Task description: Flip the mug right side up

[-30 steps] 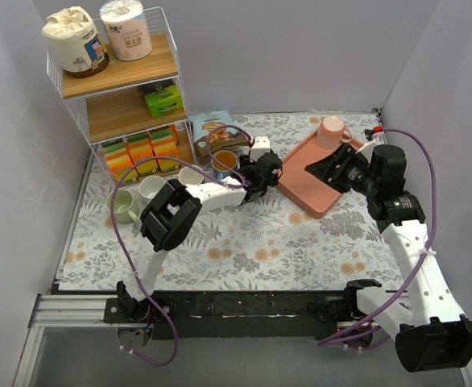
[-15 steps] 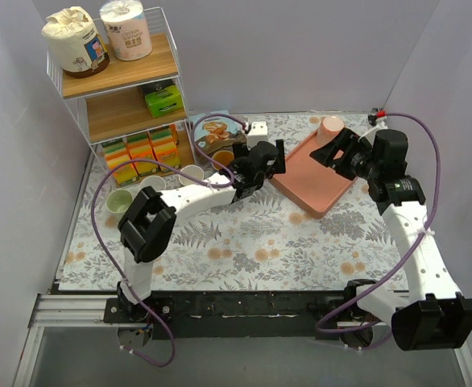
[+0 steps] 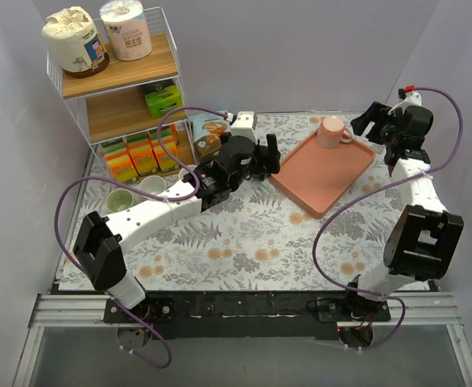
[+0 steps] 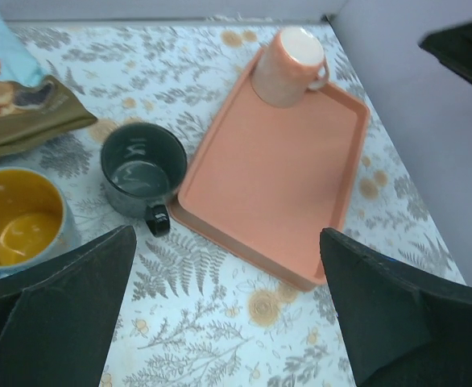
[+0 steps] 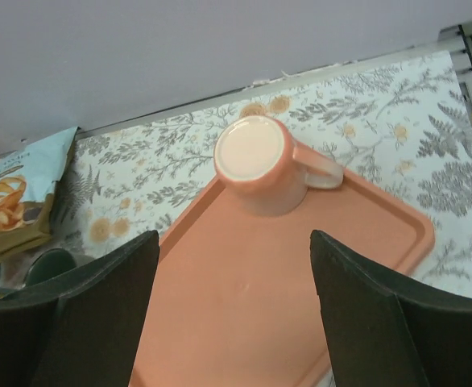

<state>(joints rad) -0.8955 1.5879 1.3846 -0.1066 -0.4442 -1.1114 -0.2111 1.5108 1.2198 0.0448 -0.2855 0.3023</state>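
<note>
Clearly, the pink mug point(image 5: 256, 161) is standing base-up just ahead of the right tool point(image 5: 232, 242), which is holding its fingers point(image 5: 83, 322) wide apart. The left tool point(image 4: 228, 234), spread likewise, is hanging farther away.

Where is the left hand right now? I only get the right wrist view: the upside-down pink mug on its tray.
Observer: The left hand hovers open just left of the pink tray, short of the pink mug.
Operator: Anything beside the tray there?
Observer: A dark green mug stands upright right beside the tray's left edge.
Operator: And my right hand from above?
Observer: The right hand is open, to the right of the pink mug, not over it.
</note>
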